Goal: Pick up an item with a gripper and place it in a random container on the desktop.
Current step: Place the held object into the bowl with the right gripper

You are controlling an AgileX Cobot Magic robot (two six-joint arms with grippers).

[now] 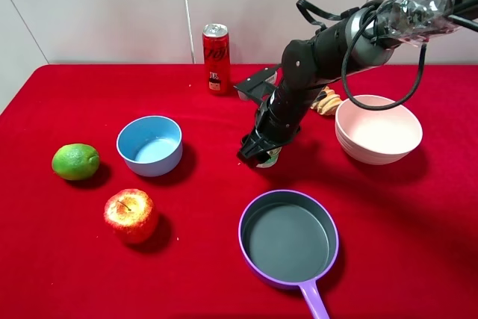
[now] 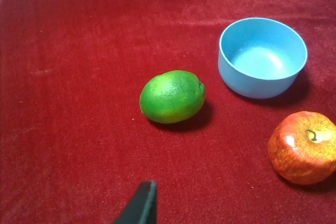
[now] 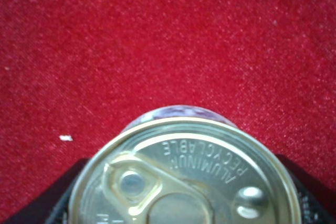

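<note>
Centre of the overhead frame, and the right claw (image 1: 260,152) is down at the red tabletop (image 1: 411,259), its dark arm reaching in from the upper right. It is closed narrow around the tin can (image 1: 271,157). Only a pale sliver of the can peeks out under the claw from up high.

In the right wrist view the silver pull-tab lid fills the lower half of the frame, and the black fingers (image 3: 58,198) sit tight against the can at the lower left and lower right corners. So the can is squarely between the fingers, gripped on both sides. Whether its base rests on the cloth or hangs just above it, I cannot tell.

Over to the left claw (image 2: 140,205): just one dark finger pokes in at the bottom edge of the left wrist view, so I cannot tell how far open it is.

Now the containers. The blue bowl (image 1: 149,145) stands at left centre, well apart from the can, its pale inside bare. The pink bowl (image 1: 377,128) sits at right (near the arm's elbow), showing only its cream inside. The purple pan (image 1: 289,238) lies at lower centre, just below the claw in the frame, grey floor showing.

A lime (image 1: 75,161) and an apple (image 1: 131,216) lie near the blue bowl, and a red soda can (image 1: 216,58) stands at the top.
</note>
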